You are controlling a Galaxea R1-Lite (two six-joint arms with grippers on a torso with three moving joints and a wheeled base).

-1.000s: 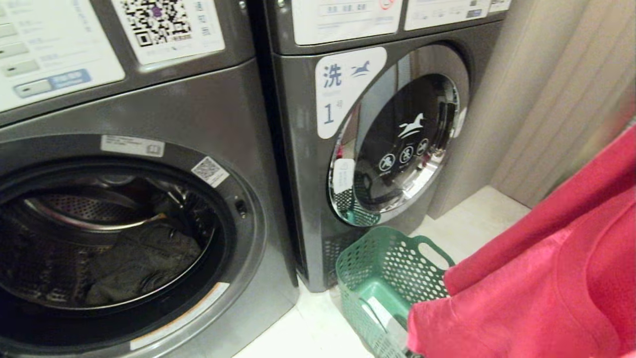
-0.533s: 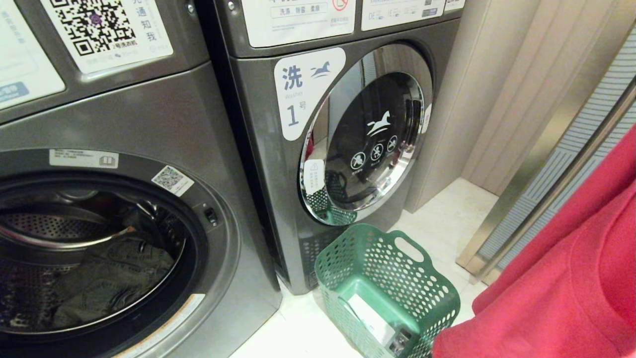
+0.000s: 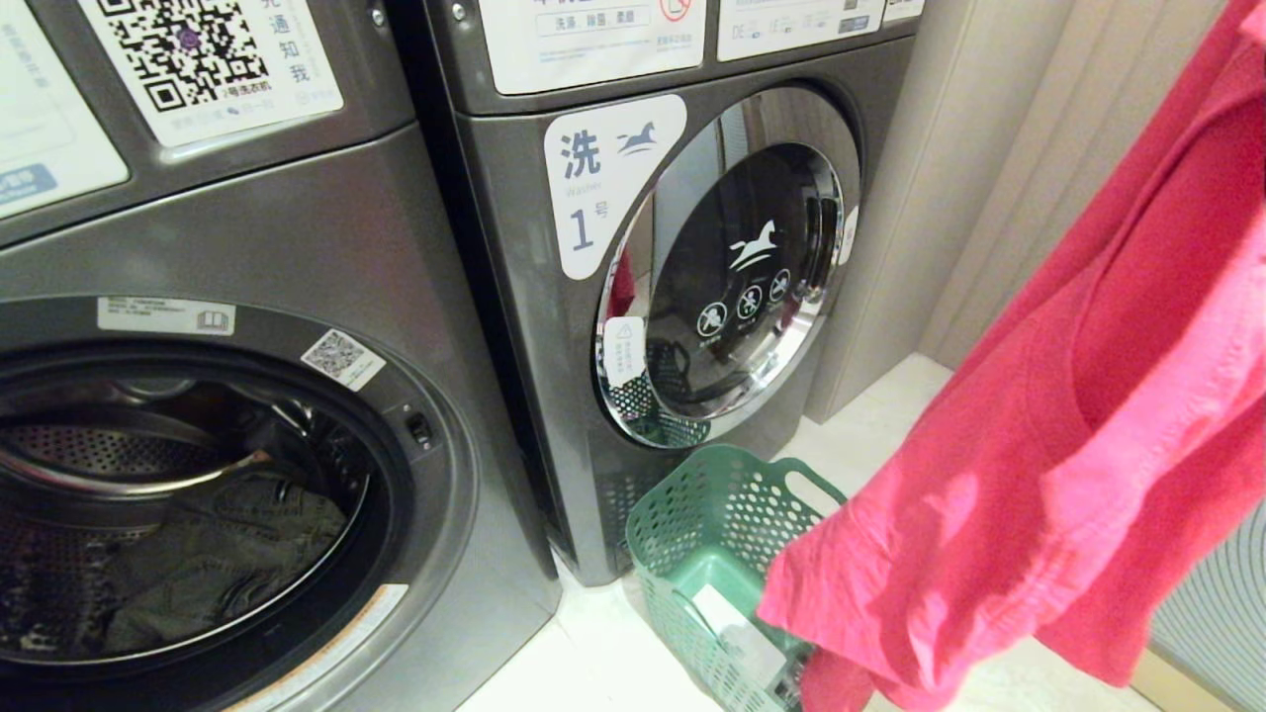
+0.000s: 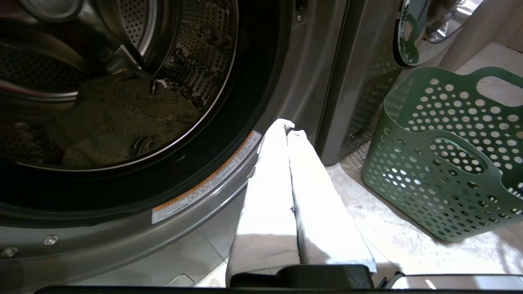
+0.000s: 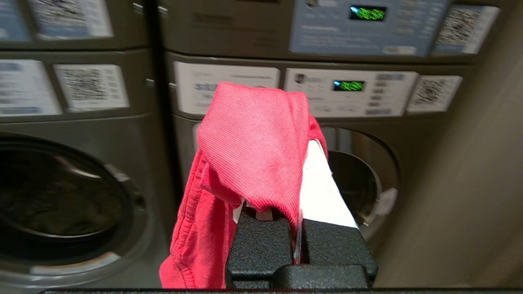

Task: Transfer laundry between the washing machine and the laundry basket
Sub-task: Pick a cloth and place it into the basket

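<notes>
My right gripper [image 5: 296, 163] is shut on the bright red garment [image 5: 253, 134], which drapes over its fingers. In the head view this red laundry [image 3: 1039, 475] hangs from the top right, its lower edge over the right side of the green holed laundry basket [image 3: 712, 504]; the gripper itself is hidden there. The washing machine [image 3: 297, 227] at left stands with its door open, a dark olive-grey garment [image 3: 218, 564] lying in the drum; no number label of it shows. My left gripper [image 4: 288, 126] is shut and empty, low by the washing machine's front [image 4: 286, 61], left of the basket [image 4: 441, 163].
The washer labelled "1" [image 3: 732, 287] stands shut behind the basket. A white slip [image 3: 727, 618] lies in the basket's bottom. A beige panelled wall [image 3: 989, 148] closes off the right. More machines with lit displays [image 5: 347, 85] are stacked above.
The view swung right at first, then held. The red garment has risen and moved left, now hanging from the top right and covering the basket's right side.
</notes>
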